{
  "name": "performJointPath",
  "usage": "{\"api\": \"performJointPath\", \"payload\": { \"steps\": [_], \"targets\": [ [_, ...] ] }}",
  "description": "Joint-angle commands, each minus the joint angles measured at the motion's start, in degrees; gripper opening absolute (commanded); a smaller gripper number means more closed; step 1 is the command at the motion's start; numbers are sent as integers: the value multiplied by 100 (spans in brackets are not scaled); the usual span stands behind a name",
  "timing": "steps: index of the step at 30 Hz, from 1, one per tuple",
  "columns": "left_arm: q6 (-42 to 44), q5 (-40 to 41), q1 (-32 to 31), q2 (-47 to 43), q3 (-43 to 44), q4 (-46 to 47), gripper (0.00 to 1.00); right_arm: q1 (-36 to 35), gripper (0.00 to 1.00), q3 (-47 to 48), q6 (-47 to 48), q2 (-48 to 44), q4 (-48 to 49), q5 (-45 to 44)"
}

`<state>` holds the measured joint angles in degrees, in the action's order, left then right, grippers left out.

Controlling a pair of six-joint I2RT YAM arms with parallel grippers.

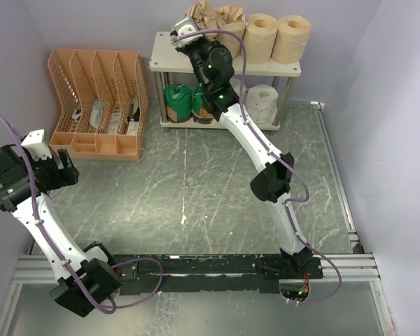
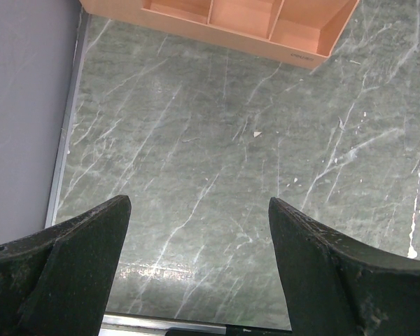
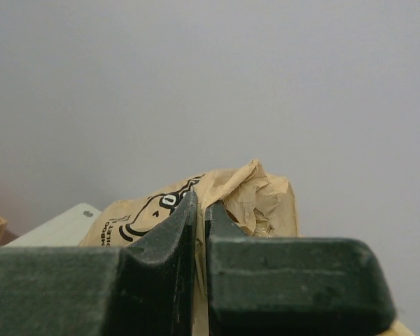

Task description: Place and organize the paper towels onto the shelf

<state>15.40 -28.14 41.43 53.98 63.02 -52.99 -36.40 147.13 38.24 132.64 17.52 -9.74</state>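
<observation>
Two tan-wrapped printed rolls (image 1: 229, 15) sit at the left end of the shelf (image 1: 266, 68), on its top board, with two plain tan rolls (image 1: 292, 38) at the right end. On the lower board, green-topped rolls (image 1: 176, 94) stand left and white dotted rolls (image 1: 267, 105) right. The right end effector (image 3: 200, 203) is at the shelf's top left, closed to a sliver against a printed roll. It pinches the wrapper. The left end effector (image 2: 199, 210) gapes wide and empty above the counter (image 2: 217, 140), well left of the shelf.
</observation>
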Motion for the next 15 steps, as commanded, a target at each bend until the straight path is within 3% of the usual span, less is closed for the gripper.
{"api": "performJointPath", "payload": {
  "steps": [1,6,8,10,11,12,15],
  "targets": [
    [-54,70,55,8,-35,140,91,-3,0,100,-106,204,313,124],
    [-59,77,51,-3,-41,140,91,4,0,-48,82,236,389,39],
    [-62,73,50,5,-36,139,91,16,29,-129,95,201,468,-26],
    [-55,66,58,11,-41,139,92,32,76,-164,97,148,512,-56],
    [-54,63,53,18,-36,139,92,32,95,-174,92,110,520,-61],
    [-50,63,56,23,-36,140,92,36,99,-182,77,65,546,-65],
    [-54,66,52,10,-40,132,92,37,100,-157,-2,-38,618,-64]
  ]
}}
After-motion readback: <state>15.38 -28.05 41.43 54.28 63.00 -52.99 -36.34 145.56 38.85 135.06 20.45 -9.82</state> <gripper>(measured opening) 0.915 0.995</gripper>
